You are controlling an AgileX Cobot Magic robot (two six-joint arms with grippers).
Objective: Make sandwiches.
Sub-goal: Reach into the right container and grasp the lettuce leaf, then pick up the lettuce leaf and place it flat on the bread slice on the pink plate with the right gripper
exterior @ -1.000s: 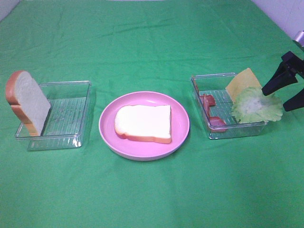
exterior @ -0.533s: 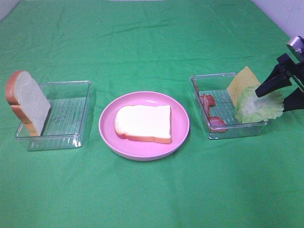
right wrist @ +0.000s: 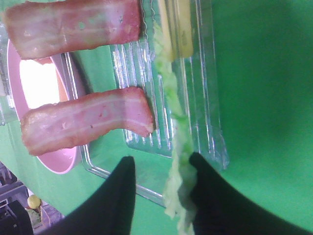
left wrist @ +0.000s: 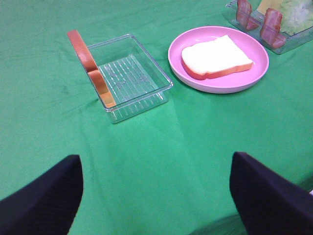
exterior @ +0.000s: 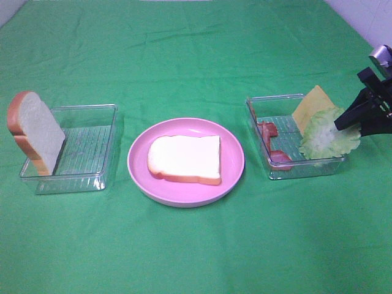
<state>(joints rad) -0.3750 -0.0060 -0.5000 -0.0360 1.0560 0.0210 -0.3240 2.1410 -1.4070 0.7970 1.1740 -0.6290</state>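
A white bread slice (exterior: 184, 158) lies flat on the pink plate (exterior: 184, 195). A second bread slice (exterior: 33, 131) leans on the left clear tray (exterior: 86, 150). The right clear tray (exterior: 275, 99) holds frilly green lettuce (exterior: 324, 139), a yellow cheese square (exterior: 312, 104) and two bacon strips (exterior: 267, 130). My right gripper (exterior: 348, 124) straddles the lettuce's right edge. In the right wrist view its fingers (right wrist: 117, 196) stand either side of the lettuce (right wrist: 178, 196), one touching it, a gap at the other. My left gripper (left wrist: 156, 196) is open and empty above the cloth.
A green cloth (exterior: 196, 55) covers the whole table. The left wrist view shows the left tray (left wrist: 132, 73), the plate (left wrist: 220, 85) with bread (left wrist: 215, 56) and the bacon (left wrist: 271, 22) far off. A white wall corner (exterior: 373, 15) stands at the back right.
My right gripper has moved in toward the tray over the lettuce's right edge; its fingers have narrowed around it. The lettuce has shifted slightly. Nothing else moved.
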